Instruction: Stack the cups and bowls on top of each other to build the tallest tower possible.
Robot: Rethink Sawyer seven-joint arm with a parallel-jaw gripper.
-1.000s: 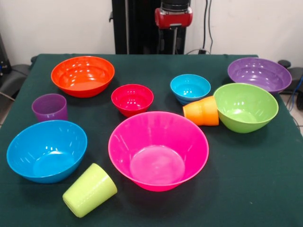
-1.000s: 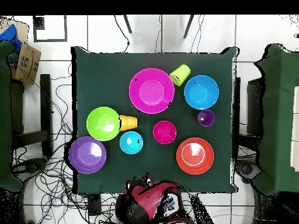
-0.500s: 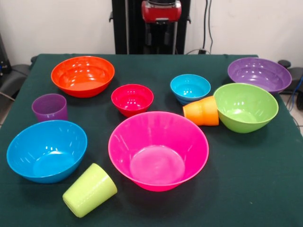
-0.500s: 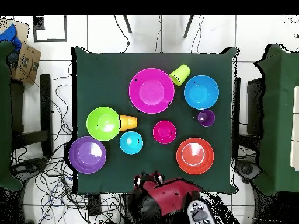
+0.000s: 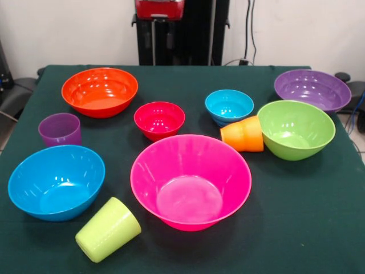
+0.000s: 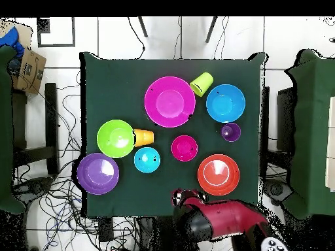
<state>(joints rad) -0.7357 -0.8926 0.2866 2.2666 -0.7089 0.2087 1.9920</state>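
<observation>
While nothing is stacked yet, all 10 pieces sit apart on the dark green table (image 5: 319, 188). The pink bowl (image 5: 191, 181), the widest one, stands upright a little toward the front edge of the table in the front view, glossy and deep. The big blue bowl (image 5: 56, 181) is near the left edge, and the lime green cup (image 5: 108, 229) lies on its side between these 2, close to the front edge. The purple cup (image 5: 59, 129) stands upright just behind the blue bowl. The orange bowl (image 5: 100, 91) is toward the far left corner, and the small red bowl (image 5: 159, 120) is in the middle of the table. The small light blue bowl (image 5: 229, 107) is to the right of the red one, and the ridged orange cup (image 5: 243, 135) lies tipped on its side, touching or nearly touching it and the lime green bowl (image 5: 296, 129). The purple bowl (image 5: 312, 90) is at the far right corner.

The arm (image 6: 222, 219) is beyond the table edge, beside the orange bowl in the overhead view. Only red and black parts of the gripper (image 5: 159, 10) show at the top edge of the front view. The gripper is wide open; it holds and touches nothing.
</observation>
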